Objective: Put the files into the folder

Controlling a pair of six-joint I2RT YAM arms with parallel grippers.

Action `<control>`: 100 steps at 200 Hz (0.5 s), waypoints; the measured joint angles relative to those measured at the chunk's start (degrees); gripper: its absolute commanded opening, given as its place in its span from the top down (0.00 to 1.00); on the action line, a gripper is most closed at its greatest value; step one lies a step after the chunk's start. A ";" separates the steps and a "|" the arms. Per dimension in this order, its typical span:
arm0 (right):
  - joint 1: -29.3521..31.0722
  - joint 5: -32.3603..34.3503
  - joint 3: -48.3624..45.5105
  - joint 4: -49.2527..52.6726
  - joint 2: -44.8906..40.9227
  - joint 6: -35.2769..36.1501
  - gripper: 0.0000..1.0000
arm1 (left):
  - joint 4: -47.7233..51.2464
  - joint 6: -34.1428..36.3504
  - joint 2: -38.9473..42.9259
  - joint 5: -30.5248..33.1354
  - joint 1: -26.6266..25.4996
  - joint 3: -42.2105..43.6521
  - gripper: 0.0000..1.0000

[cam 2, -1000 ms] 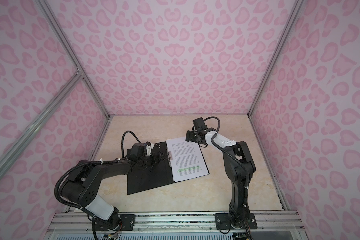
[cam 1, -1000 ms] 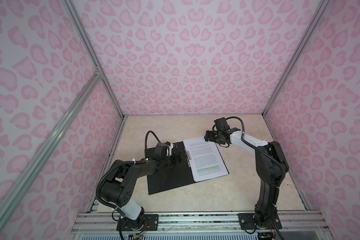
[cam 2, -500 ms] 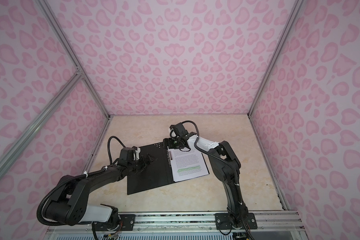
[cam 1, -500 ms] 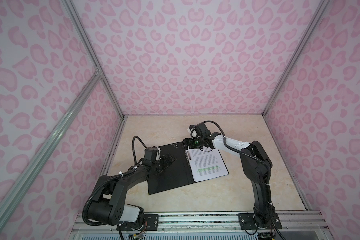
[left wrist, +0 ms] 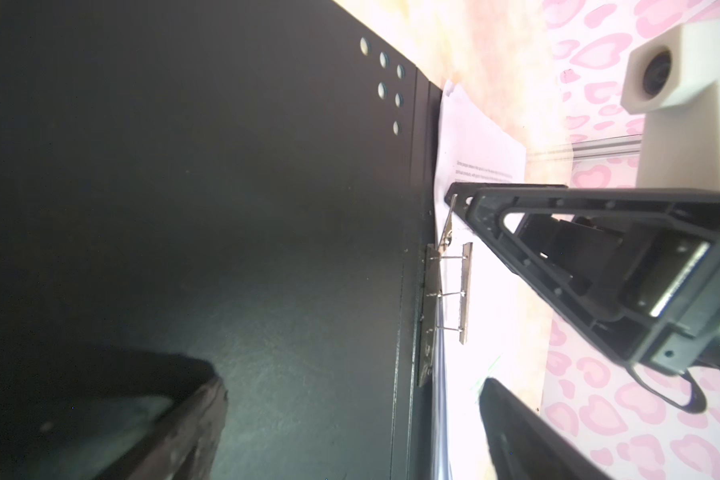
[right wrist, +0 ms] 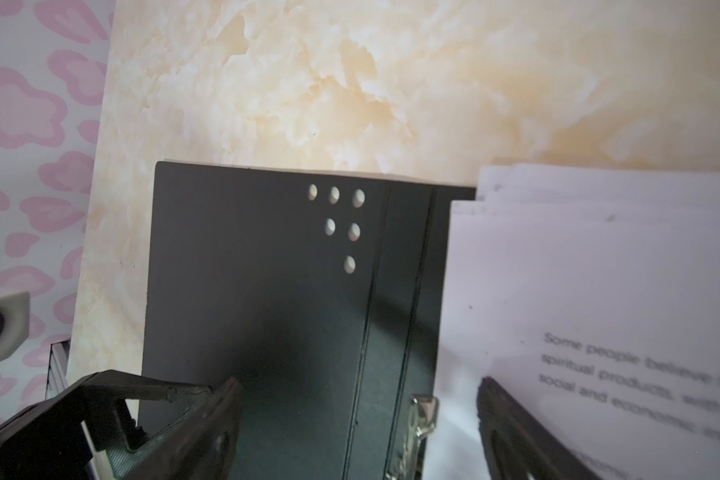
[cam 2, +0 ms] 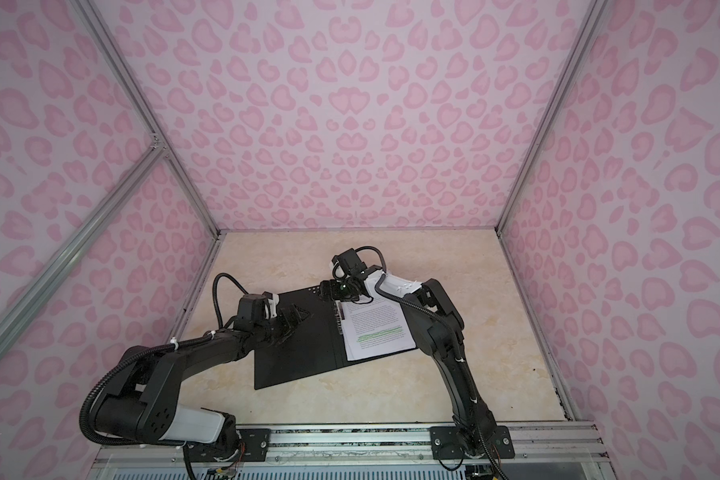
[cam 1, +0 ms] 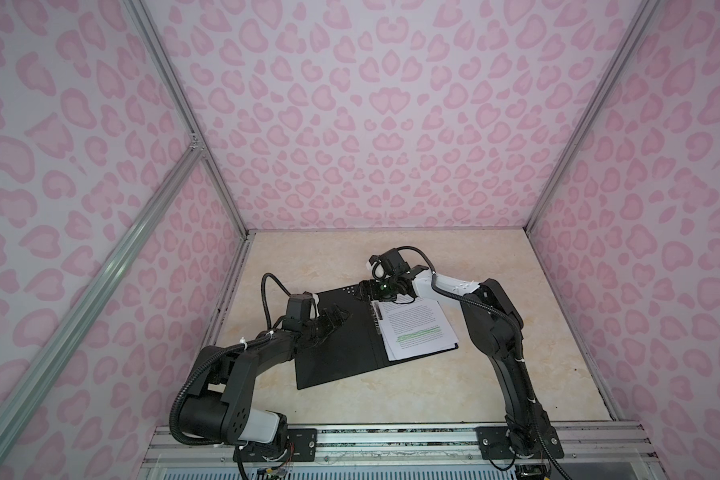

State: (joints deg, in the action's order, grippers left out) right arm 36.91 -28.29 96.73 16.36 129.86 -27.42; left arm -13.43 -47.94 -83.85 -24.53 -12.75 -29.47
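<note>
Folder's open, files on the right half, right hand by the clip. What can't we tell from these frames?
- Sheet count of the files: too small in both top views; right wrist view shows only staggered corners.
- Whether the right hand touches the metal clip lever: left wrist view, glare washes out the gap.
- Outer cover of the folder: face down.

Beige marbled table (cam 1: 391, 257), and the folder (cam 1: 341, 357) lies flat on it, opened up with the black inside up, roughly mid-table, a bit skewed.
</note>
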 measured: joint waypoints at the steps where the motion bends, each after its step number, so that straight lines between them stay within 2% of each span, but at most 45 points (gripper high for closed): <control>1: 0.00 -0.07 0.07 0.02 0.04 0.00 0.12 | -0.07 0.00 -0.07 -0.07 0.00 -0.02 0.04; 69: 0.28 -1.46 2.34 3.32 -0.13 -0.44 0.13 | -1.51 -0.39 -1.05 -0.74 0.17 -0.28 0.04; 100: -0.55 0.37 -2.12 2.78 -4.55 -0.63 0.13 | -1.53 -0.39 -1.09 -0.79 0.26 -0.28 0.04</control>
State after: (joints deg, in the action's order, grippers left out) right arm 36.36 -27.92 94.61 19.14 125.32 -28.05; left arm -14.96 -48.34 -84.95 -25.32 -12.49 -29.76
